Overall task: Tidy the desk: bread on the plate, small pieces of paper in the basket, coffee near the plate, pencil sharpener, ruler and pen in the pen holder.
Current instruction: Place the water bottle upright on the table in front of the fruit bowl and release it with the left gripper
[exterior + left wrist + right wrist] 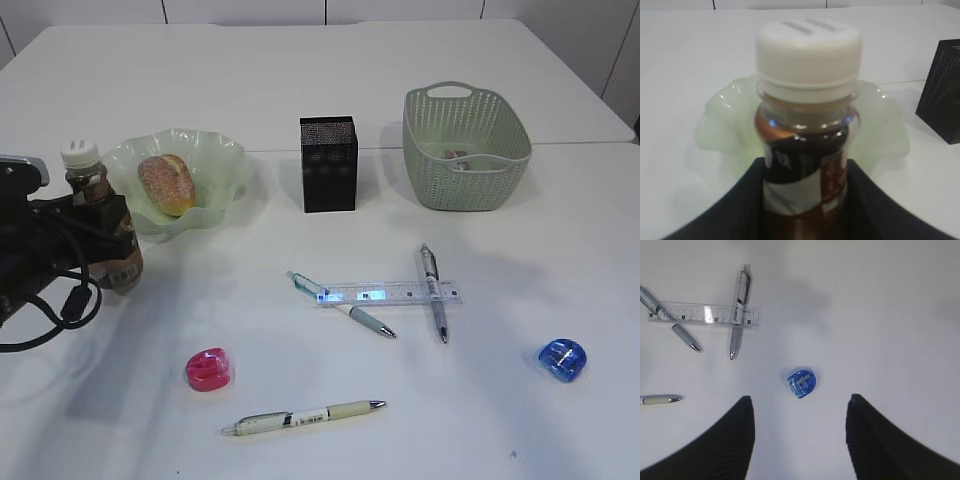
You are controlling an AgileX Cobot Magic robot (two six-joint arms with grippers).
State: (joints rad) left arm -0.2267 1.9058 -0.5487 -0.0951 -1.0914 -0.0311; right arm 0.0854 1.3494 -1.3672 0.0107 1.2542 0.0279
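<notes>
The coffee [100,215] stands upright just left of the plate [215,160], clamped in the left gripper [95,225]. Advice: lower it level and release only when seated. Its base is hidden — table contact cannot be confirmed. The right gripper [800,432] hangs with jaws apart, empty, above the blue sharpener [801,383] — unseen from outside.

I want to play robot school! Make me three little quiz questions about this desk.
1. True or false: the bread lies on the plate.
2. What is the left gripper holding? A) a pen B) the coffee C) the ruler
3. Fill in: the right gripper hangs open above the ___ pencil sharpener.

Key: 1 true. 2 B. 3 blue.
</notes>
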